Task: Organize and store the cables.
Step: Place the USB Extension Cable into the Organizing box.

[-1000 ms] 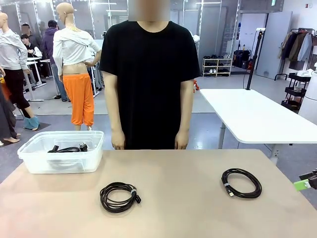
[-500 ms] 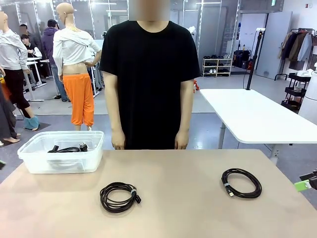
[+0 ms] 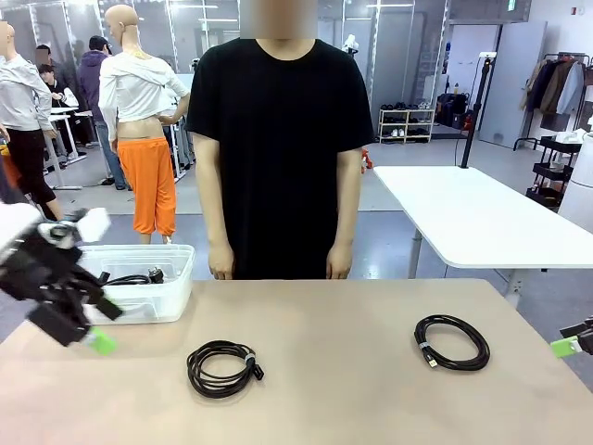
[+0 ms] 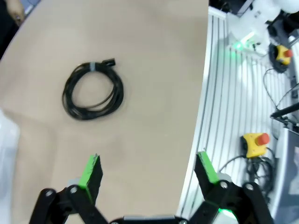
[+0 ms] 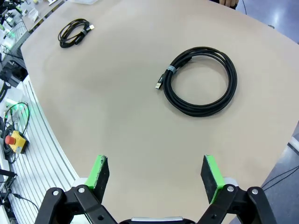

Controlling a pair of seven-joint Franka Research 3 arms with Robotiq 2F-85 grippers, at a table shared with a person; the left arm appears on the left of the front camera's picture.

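Note:
Two cables lie coiled on the tan table (image 3: 334, 389): one coil (image 3: 222, 368) left of centre and one coil (image 3: 451, 341) to the right. Another black cable (image 3: 130, 278) rests inside the clear bin (image 3: 56, 306) at the back left. My left gripper (image 3: 104, 326) hovers, blurred, in front of the bin, open and holding nothing. Its wrist view has the left coil (image 4: 93, 91) ahead of the open gripper (image 4: 148, 170). At the table's right edge sits my right gripper (image 3: 570, 341), open. Beyond this gripper (image 5: 156, 175) in its wrist view lies the right coil (image 5: 201, 81), and the other coil (image 5: 74, 31) lies farther off.
A person in a black shirt (image 3: 278, 139) stands at the far edge, arms hanging, hands off the table. A white table (image 3: 473, 218) stands behind to the right. Grey ribbed flooring and a yellow stop button (image 4: 254, 142) lie beyond the table's near edge.
My left arm has swung into the front view from the left and now hangs in front of the bin. Cables, person and right gripper have not moved.

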